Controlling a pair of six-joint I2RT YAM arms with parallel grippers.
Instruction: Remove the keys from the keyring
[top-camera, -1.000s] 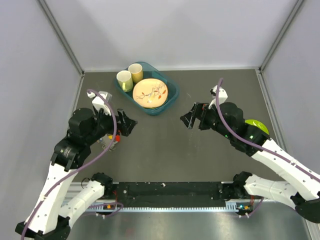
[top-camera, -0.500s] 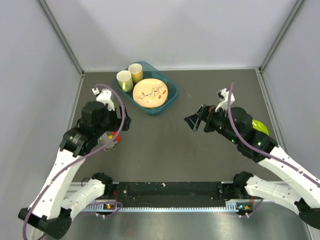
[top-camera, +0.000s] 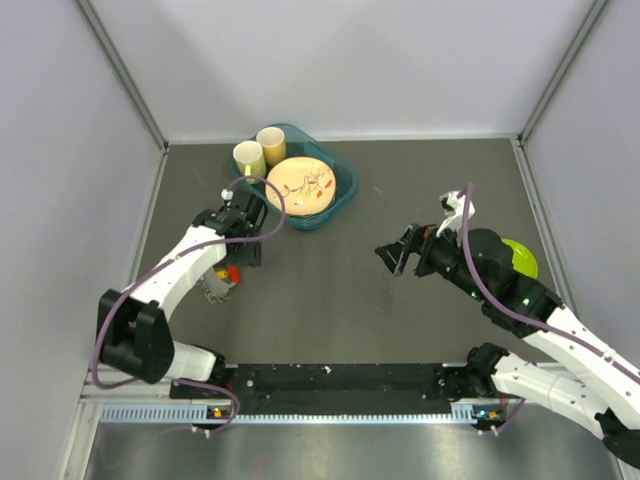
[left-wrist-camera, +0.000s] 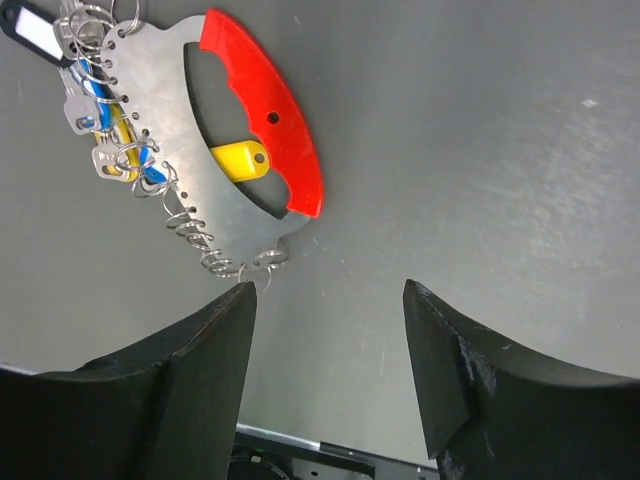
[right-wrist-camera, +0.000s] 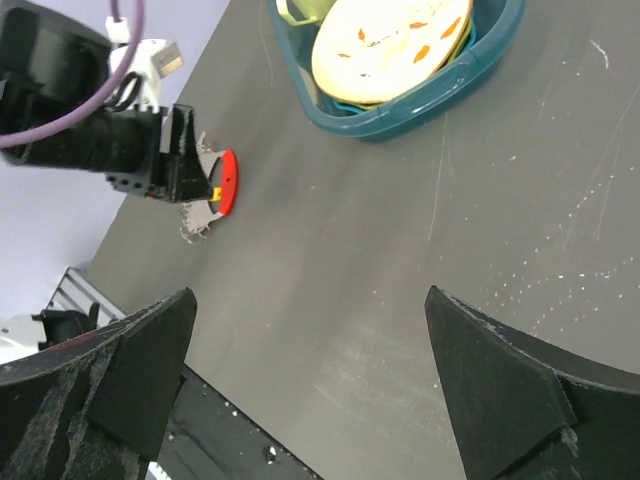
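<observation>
The keyring (top-camera: 221, 281) lies flat on the dark table at the left. In the left wrist view it is a metal crescent plate with a red curved grip (left-wrist-camera: 268, 118) and several small rings along its edge. The keys (left-wrist-camera: 112, 128) hang in a bunch at its upper left, with blue and yellow heads, and one yellow head (left-wrist-camera: 238, 160) shows through the cut-out. My left gripper (left-wrist-camera: 330, 300) is open and empty just above the keyring's lower end; it also shows in the top view (top-camera: 244, 250). My right gripper (top-camera: 392, 256) is open and empty over the table's middle, far from the keyring (right-wrist-camera: 222, 186).
A teal tray (top-camera: 343, 196) at the back centre holds a patterned plate (top-camera: 300, 185) and two cups (top-camera: 249, 158) (top-camera: 271, 143). A lime-green plate (top-camera: 524, 254) lies at the right, partly under my right arm. Grey walls stand on three sides.
My left arm has stretched out and lowered, so its gripper now sits over the keyring. My right gripper has drifted a little toward the near right. Both stay open.
</observation>
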